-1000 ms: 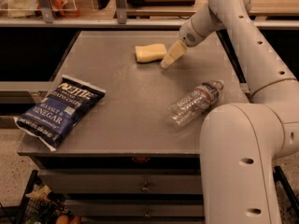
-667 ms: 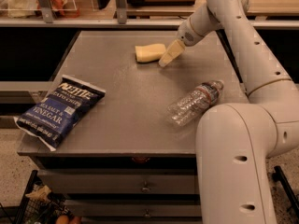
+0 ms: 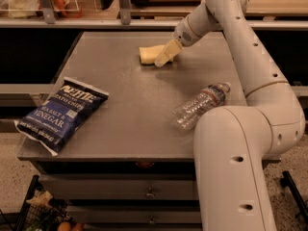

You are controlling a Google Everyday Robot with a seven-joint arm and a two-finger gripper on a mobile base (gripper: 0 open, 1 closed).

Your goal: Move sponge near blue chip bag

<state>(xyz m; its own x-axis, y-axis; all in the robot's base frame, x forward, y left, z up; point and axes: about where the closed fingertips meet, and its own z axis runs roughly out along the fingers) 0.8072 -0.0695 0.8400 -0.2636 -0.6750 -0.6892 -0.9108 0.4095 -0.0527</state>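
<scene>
The pale yellow sponge (image 3: 148, 54) lies on the far middle of the grey table (image 3: 139, 129). My gripper (image 3: 162, 58) reaches down from the arm at the right and sits at the sponge's right end, overlapping it in the camera view. The dark blue chip bag (image 3: 60, 114) with white lettering lies flat at the table's front left corner, far from the sponge and the gripper.
A clear plastic water bottle (image 3: 200, 105) lies on its side at the right of the table. My arm's large white body (image 3: 236, 167) covers the front right. A shelf rail (image 3: 96, 23) runs behind the table. Drawers (image 3: 120, 191) sit below the tabletop.
My gripper has moved left, from just right of the sponge to its right end. The sponge, bag and bottle have stayed in place.
</scene>
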